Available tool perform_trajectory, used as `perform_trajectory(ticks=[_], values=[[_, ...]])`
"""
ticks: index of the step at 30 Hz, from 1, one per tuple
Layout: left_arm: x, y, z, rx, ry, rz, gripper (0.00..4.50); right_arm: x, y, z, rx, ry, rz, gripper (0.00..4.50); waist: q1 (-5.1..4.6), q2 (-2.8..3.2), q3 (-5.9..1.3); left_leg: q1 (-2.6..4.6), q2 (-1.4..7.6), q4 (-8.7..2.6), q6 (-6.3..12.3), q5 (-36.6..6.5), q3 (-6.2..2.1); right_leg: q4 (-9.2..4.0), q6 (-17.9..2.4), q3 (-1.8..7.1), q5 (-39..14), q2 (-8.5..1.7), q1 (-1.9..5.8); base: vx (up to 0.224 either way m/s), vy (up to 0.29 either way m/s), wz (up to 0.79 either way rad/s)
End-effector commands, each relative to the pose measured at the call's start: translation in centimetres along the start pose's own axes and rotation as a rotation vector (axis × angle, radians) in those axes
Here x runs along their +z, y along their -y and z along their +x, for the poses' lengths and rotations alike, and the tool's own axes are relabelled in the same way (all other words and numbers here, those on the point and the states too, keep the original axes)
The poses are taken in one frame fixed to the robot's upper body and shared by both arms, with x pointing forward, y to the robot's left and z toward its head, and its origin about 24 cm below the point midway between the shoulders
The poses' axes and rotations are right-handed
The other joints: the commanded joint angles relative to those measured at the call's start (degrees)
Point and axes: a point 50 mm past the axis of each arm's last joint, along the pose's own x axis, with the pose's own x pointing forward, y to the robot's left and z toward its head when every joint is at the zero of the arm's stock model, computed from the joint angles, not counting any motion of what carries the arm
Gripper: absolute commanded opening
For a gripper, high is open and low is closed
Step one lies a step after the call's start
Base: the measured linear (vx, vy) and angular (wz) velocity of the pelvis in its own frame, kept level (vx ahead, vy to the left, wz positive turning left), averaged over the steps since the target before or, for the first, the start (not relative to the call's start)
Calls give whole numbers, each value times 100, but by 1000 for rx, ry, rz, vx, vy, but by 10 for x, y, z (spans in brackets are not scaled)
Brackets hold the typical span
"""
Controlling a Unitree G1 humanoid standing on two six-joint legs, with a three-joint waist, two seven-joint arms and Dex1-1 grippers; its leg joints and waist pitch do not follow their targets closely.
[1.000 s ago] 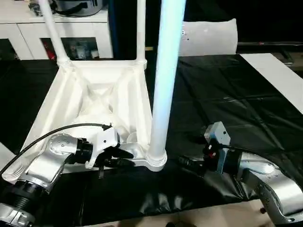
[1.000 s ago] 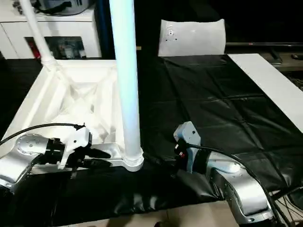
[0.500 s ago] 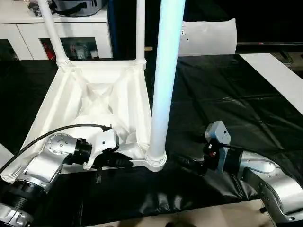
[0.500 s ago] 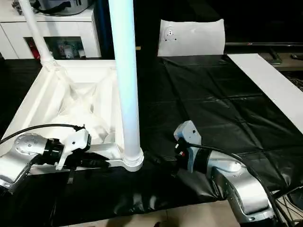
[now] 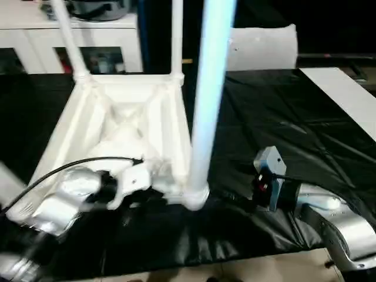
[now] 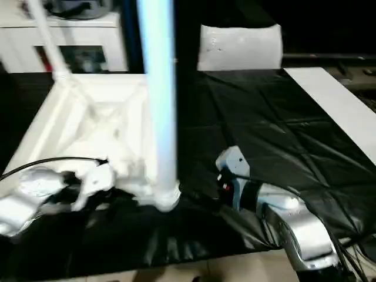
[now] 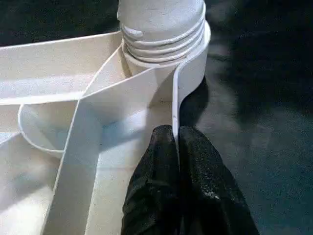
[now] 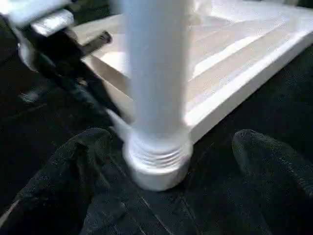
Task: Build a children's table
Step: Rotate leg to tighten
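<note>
The work surface (image 5: 276,135) in front of me is covered in creased black sheeting, with a bare white strip (image 5: 343,97) running along its right side. At the far left stands a white cabinet (image 5: 35,35) with open shelves, and behind the far edge, near the middle, a white cushion-like block (image 5: 261,47) sits against a dark background. The children's table (image 5: 126,126) lies upside down on the left half of the surface, ribbed underside up, its near edge close to the near edge of the surface. I count three legs standing in its corner sockets: the near-right leg (image 5: 208,100), which rises out of frame, and two thinner-looking ones at the far-left (image 5: 67,38) and far-right (image 5: 176,35) corners; the fourth corner I cannot make out. My left gripper (image 7: 177,147) is pinched on the thin rim of the tabletop just beside the near-right socket, the fingers pressed almost together with the rim between them. My right gripper (image 8: 166,147) is spread wide and holds nothing, one finger (image 8: 78,166) on each side of that leg's threaded base, low over the black sheeting.
</note>
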Motion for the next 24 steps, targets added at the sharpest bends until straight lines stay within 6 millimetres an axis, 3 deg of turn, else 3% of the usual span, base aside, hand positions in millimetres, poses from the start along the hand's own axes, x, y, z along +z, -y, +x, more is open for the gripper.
perform_trajectory(ticks=[1, 2, 3, 5, 6, 9, 12, 15, 16, 21, 24], values=[[0, -12, -4, 81, -16, -9, 3, 0, 5, -3, -28, -9, -11, 450, -24, 13, -243, -79, -59, -409, 98, -1700, 11, -708, 215, 53, -4067, -331, 274, -59, 15, -12], [4, -13, -2, 71, -6, -7, 3, 0, 5, -3, -27, -9, -11, 450, -38, 24, -257, -91, -56, -418, 100, -1690, -3, -717, 226, 34, -4029, -339, 301, -38, 30, -18], [6, -13, 1, 57, 1, 1, 3, 0, 5, -3, -27, -9, -12, 450, -80, 47, -266, -159, -29, -460, 126, -1676, -41, -713, 209, -1, -3823, -353, 374, -38, 30, -18], [10, -10, 6, 3, 27, 3, 3, 0, 4, -4, -26, -11, -13, 450, -83, 119, -269, -65, 3, -464, 175, -1837, -52, -745, 55, -42, -3587, -371, 327, 0, 0, 0], [11, -7, 7, -35, 39, -5, 3, -1, 3, -4, -25, -12, -13, 450, -101, 98, -267, -42, 22, -477, 215, -1916, -50, -761, -73, -68, -3399, -379, 337, 0, 0, 0], [9, 0, 9, -106, 45, -32, 3, -1, 2, -6, -22, -16, -12, 450, -64, 94, -275, 20, 41, -496, 218, -1929, -20, -686, -361, -11, -3012, -388, 306, 0, 0, 0], [1, 1, 7, -93, 6, -95, 3, -3, 2, -7, -22, -21, -11, 450, -14, 84, -303, -9, 84, -512, 202, -1561, 13, -521, -743, 87, -2147, -391, 318, 0, 0, 0], [-3, -1, 6, -73, 1, -149, 3, -3, 1, -7, -20, -23, -11, 450, 9, 81, -324, -3, 80, -486, 213, -1368, 59, -452, -957, 128, -1801, -393, 329, 17, -1, 3], [-3, -2, 5, -60, -2, -150, 44, -3, 1, -7, -18, -24, -11, 450, 27, 58, -302, -13, 56, -463, 227, -1368, 82, -464, -953, 145, -1984, -390, 313, 0, 0, 0], [-5, -2, 1, -31, -6, -166, 71, -3, 1, -6, -6, -27, -15, 450, 72, 56, -313, -53, 53, -468, 242, -1110, 72, -480, -725, 129, -2321, -410, 363, 0, 0, 0], [-6, -2, 0, -18, -6, -184, 71, -2, 2, -6, -6, -27, -15, 450, 60, 66, -287, -47, 45, -481, 211, -1316, 50, -556, -480, 84, -2902, -402, 335, 0, 0, 0]])
